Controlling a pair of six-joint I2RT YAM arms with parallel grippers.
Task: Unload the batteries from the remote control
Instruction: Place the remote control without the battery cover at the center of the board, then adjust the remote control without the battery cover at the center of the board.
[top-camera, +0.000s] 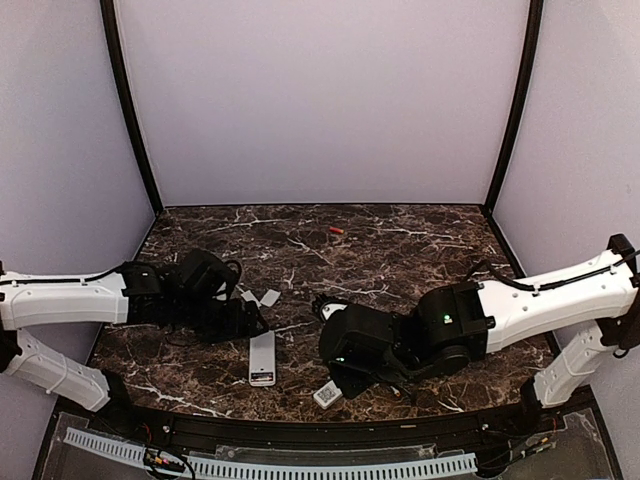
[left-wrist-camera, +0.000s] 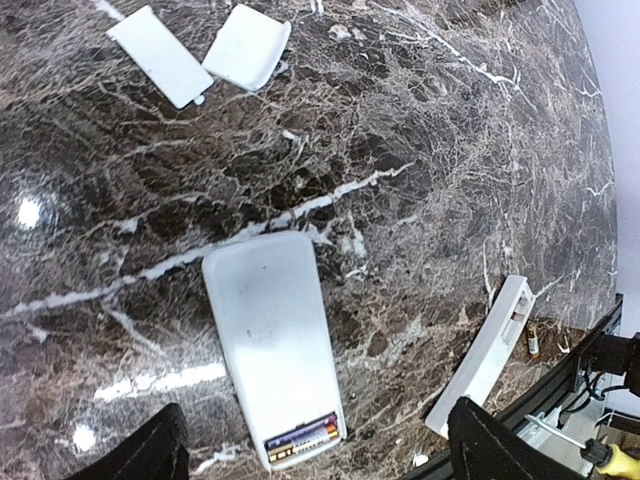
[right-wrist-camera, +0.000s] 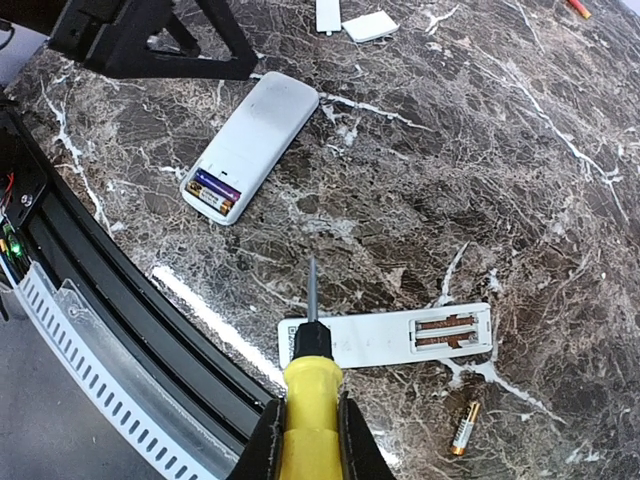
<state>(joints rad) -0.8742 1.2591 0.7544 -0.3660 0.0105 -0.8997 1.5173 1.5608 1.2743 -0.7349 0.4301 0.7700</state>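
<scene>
About half done: the slim white remote (right-wrist-camera: 385, 338) by the dark marble table's (top-camera: 420, 250) near edge is empty, one small gold-and-black battery (right-wrist-camera: 462, 428) just beside it, yet two batteries (right-wrist-camera: 215, 188) sit in the wide white remote (top-camera: 262, 357) beneath the wide-open, empty left gripper (top-camera: 250, 322); the right gripper (right-wrist-camera: 308, 430) clamps a yellow-handled tool (right-wrist-camera: 308, 385).

Pale lilac back wall (top-camera: 320, 100), plain, side walls same. Black posts (top-camera: 130, 110) in corners. Dark marble table (top-camera: 400, 240), white veins, bright glare (left-wrist-camera: 28, 212) on surface.
</scene>
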